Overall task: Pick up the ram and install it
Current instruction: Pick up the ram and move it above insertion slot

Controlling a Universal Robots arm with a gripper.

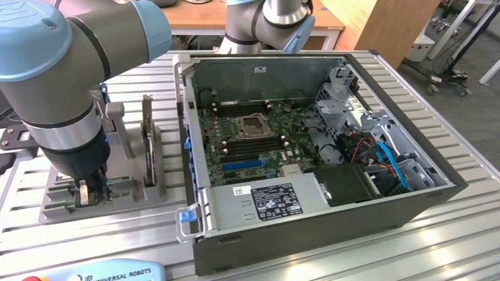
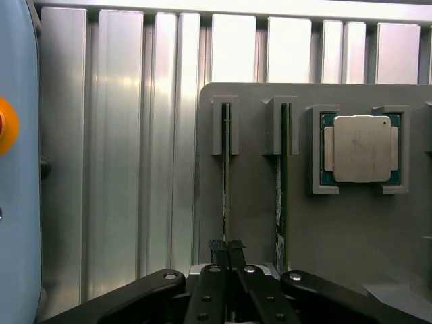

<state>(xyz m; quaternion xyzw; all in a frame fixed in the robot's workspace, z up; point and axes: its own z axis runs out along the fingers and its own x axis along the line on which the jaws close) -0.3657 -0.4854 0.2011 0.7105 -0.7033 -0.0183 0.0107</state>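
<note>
Two rams stand on edge in slots of a grey holder [image 2: 256, 202]. They are thin green sticks, and the one [image 2: 282, 182] beside the processor has a white label. My gripper [image 2: 227, 248] has its dark fingers around the near end of the other ram [image 2: 226, 182], which still sits in its slot. In the exterior view the gripper [image 1: 88, 196] reaches straight down onto the holder [image 1: 55, 208], at that view's left of the open computer case [image 1: 312, 234]. The arm hides part of the sticks there.
A silver square processor [image 2: 362, 148] lies in a pocket of the holder. Inside the case, the motherboard [image 1: 258, 152] shows dark memory slots on both sides of the CPU socket [image 1: 254, 124]. A blue teach pendant [image 1: 109, 272] lies at the ribbed table's front edge.
</note>
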